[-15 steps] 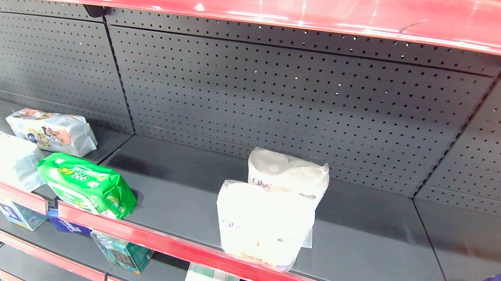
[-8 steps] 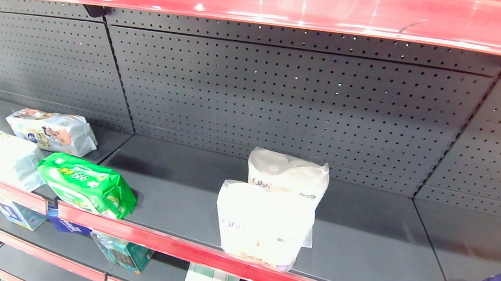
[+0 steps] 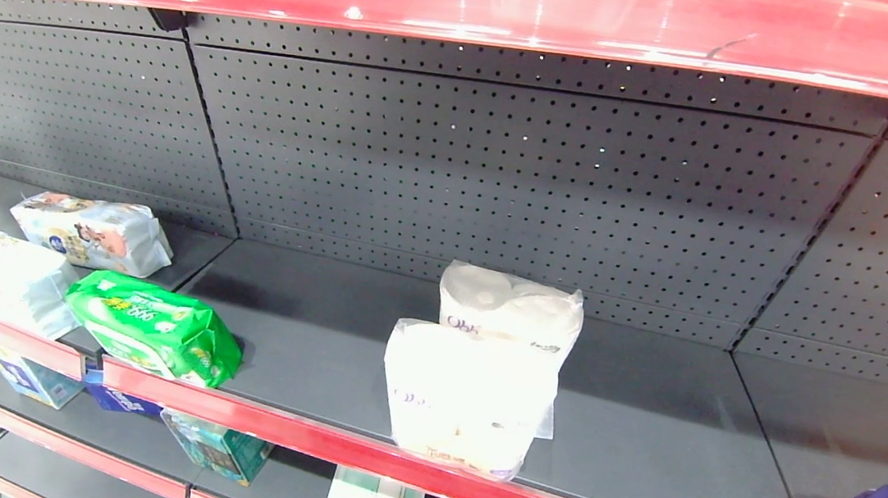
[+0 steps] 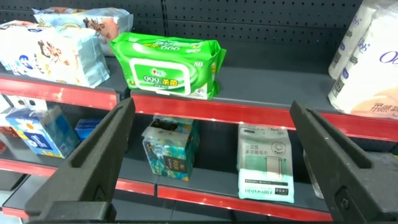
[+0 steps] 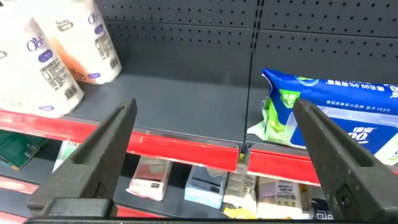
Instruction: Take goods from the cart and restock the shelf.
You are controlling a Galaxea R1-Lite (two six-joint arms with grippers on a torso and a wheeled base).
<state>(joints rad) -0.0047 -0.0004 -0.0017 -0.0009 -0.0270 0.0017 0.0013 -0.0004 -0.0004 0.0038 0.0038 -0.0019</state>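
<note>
Head view looks onto a dark grey shelf (image 3: pixel 641 418) with a glossy red front rail (image 3: pixel 358 442) and a perforated grey back panel (image 3: pixel 518 174); a second red rail runs overhead. In the left wrist view the left pincer (image 4: pixel 211 107) hangs in front of the rail, its two black fingers spread wide apart with nothing between them. Just beyond it a green wipes pack (image 4: pixel 168 62) lies flat on the shelf near the front edge. Pale tissue packs (image 4: pixel 53 53) sit farther to its left, and two white roll packs (image 3: pixel 469 400) stand to its right, one behind the other. The right pincer (image 5: pixel 214 107) is likewise spread apart and holds nothing, also in front of the rail. The white roll packs stand beyond it to the left, and a blue-and-green pack (image 5: pixel 329 112) lies beyond it to the right. Under both pincers a lower shelf (image 4: pixel 211 174) carries small boxes and packets. Every pack bears coloured lettering, and the pale ones have cartoon pictures.
</note>
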